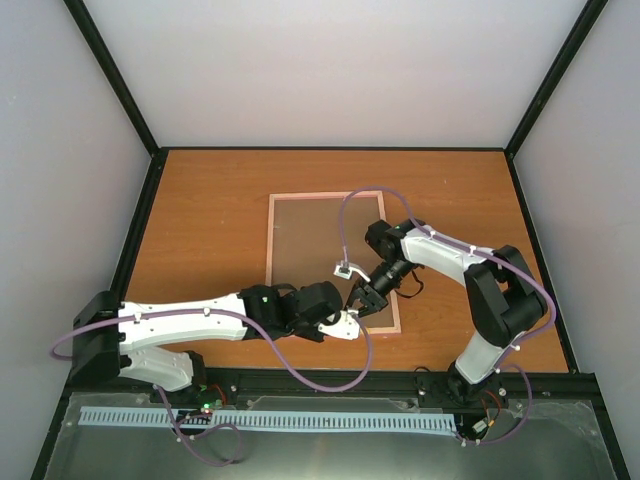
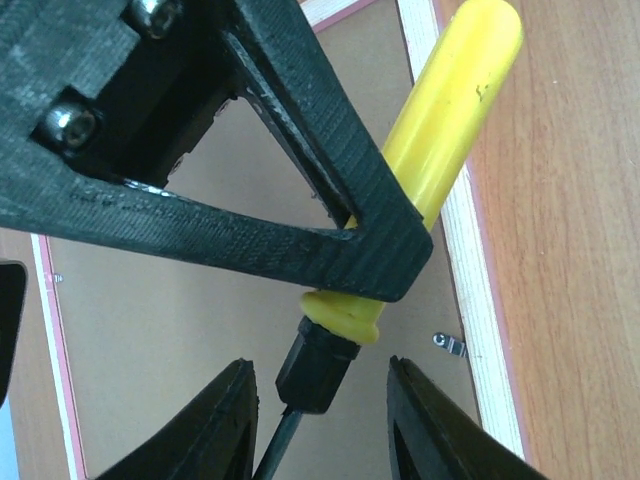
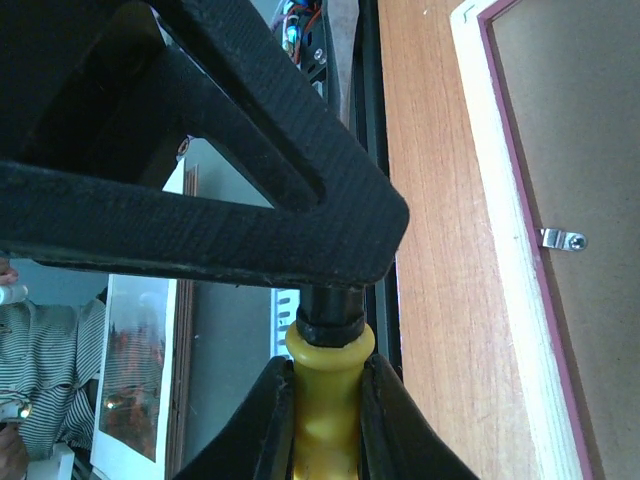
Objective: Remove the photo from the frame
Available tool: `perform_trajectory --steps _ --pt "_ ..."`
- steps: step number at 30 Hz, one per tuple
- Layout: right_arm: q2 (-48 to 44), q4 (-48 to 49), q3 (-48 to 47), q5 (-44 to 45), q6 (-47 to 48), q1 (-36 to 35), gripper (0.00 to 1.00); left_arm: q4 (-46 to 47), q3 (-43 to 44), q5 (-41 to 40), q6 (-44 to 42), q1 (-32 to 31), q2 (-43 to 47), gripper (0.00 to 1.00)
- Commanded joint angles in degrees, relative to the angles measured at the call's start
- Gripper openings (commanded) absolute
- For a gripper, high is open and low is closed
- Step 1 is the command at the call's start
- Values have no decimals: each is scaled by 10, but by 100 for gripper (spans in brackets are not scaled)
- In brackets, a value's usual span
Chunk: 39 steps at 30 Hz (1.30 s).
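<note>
left gripper [image 2: 318, 392]: over the near end of the frame. Its fingers stand apart on either side of the screwdriver's black collar, and neither touches it.
right gripper [image 3: 328, 372]: just beyond the left one, clamped on the yellow handle of the screwdriver [image 2: 452, 130].
frame [image 1: 271, 250]: pink, lying face down in the middle of the worktop [image 1: 210, 210], with its long sides running away from the arms.
backing board [image 1: 320, 240]: brown, seated inside the frame and covering the whole opening.
retaining tab [image 3: 563, 239]: small metal clip on the board, just inside one long rail.
photo: not visible. Judged to lie under the backing board, inside the frame.
done: tool gripped and both arms at the frame's near end.
left: apparently nearly everything. The tabs need turning, the board needs lifting, and the photo needs drawing out.
</note>
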<state>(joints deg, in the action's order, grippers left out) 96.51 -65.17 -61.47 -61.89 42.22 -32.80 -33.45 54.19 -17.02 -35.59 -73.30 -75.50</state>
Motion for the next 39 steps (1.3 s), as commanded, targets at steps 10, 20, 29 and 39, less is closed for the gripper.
perform_trajectory --steps 10,20,29,39 --pt "13 -8 -14 -6 6 -9 4 20 7 -7 -18 -6 -11 31" --pt "16 -8 -16 -2 2 -10 6 34 -5 -9 -26 -6 -17 19" --pt "-58 -15 -39 7 10 49 45 120 -50 24 41 8 29 4" --pt "-136 -186 -221 -29 74 268 51 292 -79 355 251 204 66 2"
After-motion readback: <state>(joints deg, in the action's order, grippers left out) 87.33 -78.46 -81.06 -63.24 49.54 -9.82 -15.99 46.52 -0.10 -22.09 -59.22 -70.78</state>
